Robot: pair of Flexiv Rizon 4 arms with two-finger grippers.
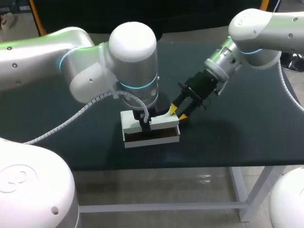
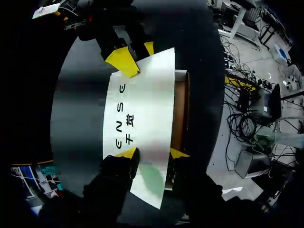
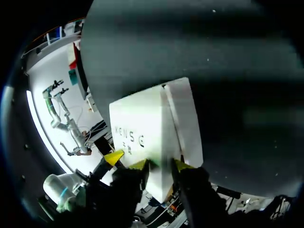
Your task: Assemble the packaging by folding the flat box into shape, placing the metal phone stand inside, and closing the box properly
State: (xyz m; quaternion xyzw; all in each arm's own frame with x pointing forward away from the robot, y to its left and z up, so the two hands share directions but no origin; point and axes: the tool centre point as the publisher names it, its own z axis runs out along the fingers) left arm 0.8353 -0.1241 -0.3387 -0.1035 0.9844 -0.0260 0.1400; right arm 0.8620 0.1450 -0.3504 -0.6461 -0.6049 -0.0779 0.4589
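White rectangular cardboard box (image 1: 152, 140): lying lengthwise on the dark matte table (image 1: 247, 123) between the two arms, with a strip of its brown inside (image 2: 179, 109) showing along the long side facing the robot.
Printed white lid panel (image 2: 142, 104): covering most of the box but not sitting fully down, since the brown strip is showing beside its free edge.
Left gripper (image 1: 145, 124): standing upright over the lid toward one end. I cannot tell whether it is clamping the card or only pressing on it.
Right gripper (image 1: 178, 113): coming in on a slant at the other end, its yellow fingers standing part open around the lid's end, not yet pinching it.
Metal phone stand: not showing in any view. It may be lying under the lid, but that cannot be confirmed.
Step in hand: probably the closing, with the lid going down and its end waiting to be tucked.
Handling: the card is looking light, thin and springy. It is likely to crease under a hard pinch and to slide on the smooth table unless pinned.
Where to hold: gripping at the lid's edges and end flap seems best, with pressing kept over the walls rather than the unsupported middle.
Risk: the lid springing back up once released, or the box skating away from a sideways push.
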